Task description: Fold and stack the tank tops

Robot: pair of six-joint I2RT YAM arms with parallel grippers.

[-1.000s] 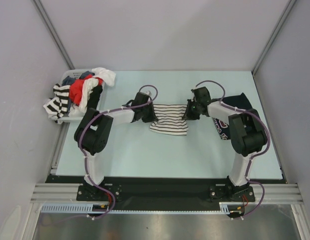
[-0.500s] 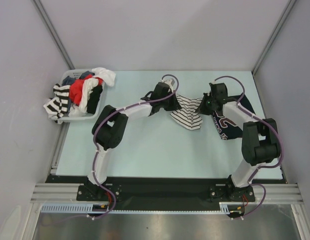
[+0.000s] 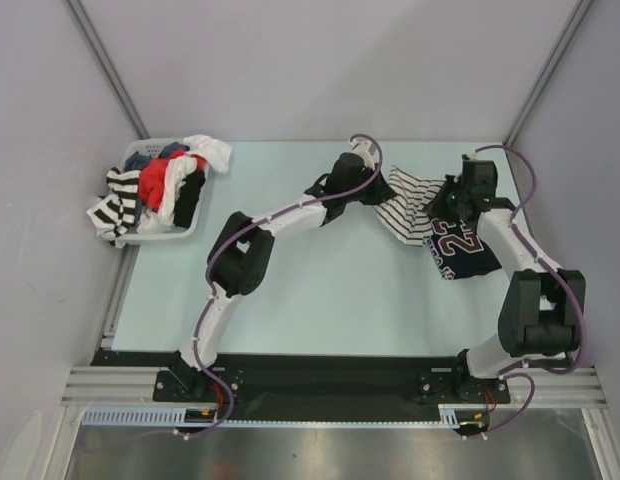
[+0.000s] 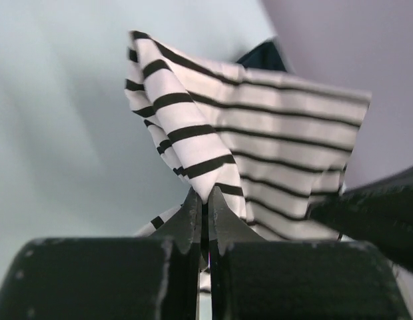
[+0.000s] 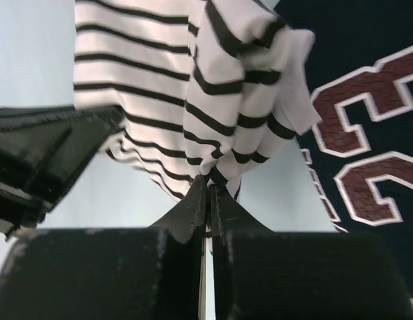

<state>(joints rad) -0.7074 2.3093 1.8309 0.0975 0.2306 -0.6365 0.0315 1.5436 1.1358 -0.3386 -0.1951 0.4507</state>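
The white striped tank top [image 3: 410, 205] hangs folded between both grippers above the table's back right, partly over the navy jersey [image 3: 460, 245]. The jersey lies flat with its maroon "23" up and also shows in the right wrist view [image 5: 366, 100]. My left gripper [image 3: 378, 185] is shut on the striped top's left edge [image 4: 213, 153]. My right gripper [image 3: 442, 208] is shut on its right edge [image 5: 220, 107]. The left wrist view shows a bit of navy cloth [image 4: 263, 57] behind the striped top.
A white basket [image 3: 155, 235] at the back left holds a heap of clothes, red, white, striped and dark. The pale table [image 3: 320, 290] is bounded by grey walls at the back and both sides.
Both grippers have carried the striped top from the table's middle to the right and back, so that it now hangs partly over the navy jersey.
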